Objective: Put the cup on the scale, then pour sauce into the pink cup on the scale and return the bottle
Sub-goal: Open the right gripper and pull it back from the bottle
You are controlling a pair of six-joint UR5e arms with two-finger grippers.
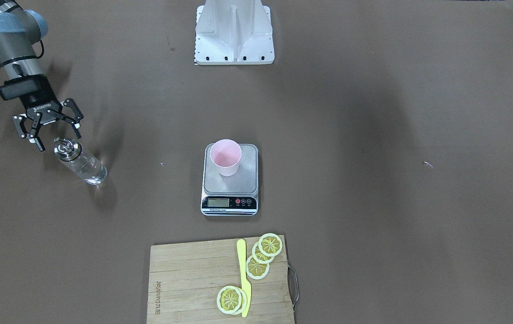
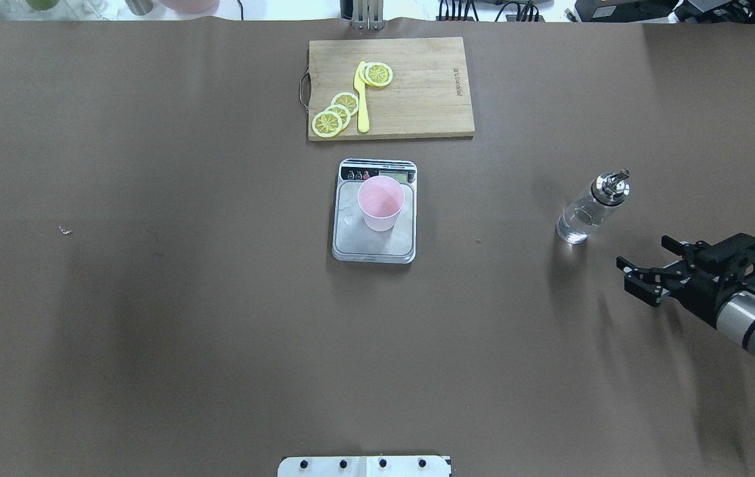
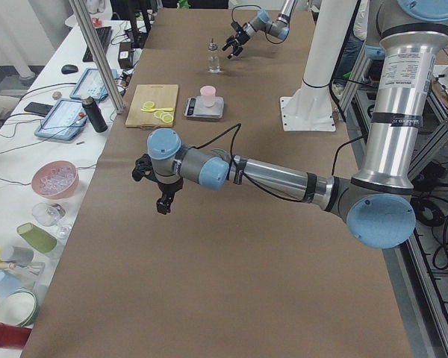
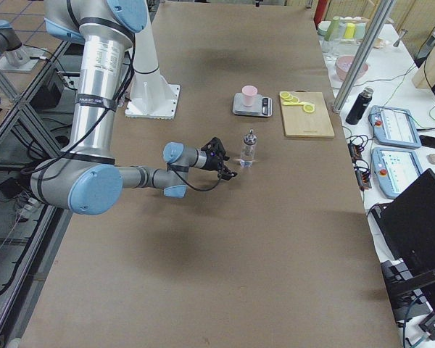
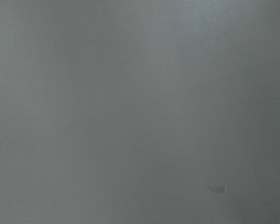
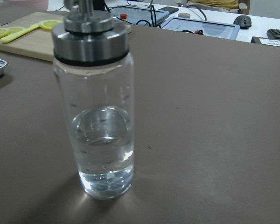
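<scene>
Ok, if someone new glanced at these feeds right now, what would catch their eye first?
Probably the pink cup standing on the scale in the middle of the table. Next, the clear glass bottle upright on the robot's right side, with the open right hand close beside it but not touching. On the scale's far side from the robot, a wooden cutting board carries lemon slices and a yellow knife.

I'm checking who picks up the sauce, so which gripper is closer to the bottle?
Right. The right gripper is open just beside the bottle; the left gripper is far off, beyond the scale, toward the table's other end.
</scene>
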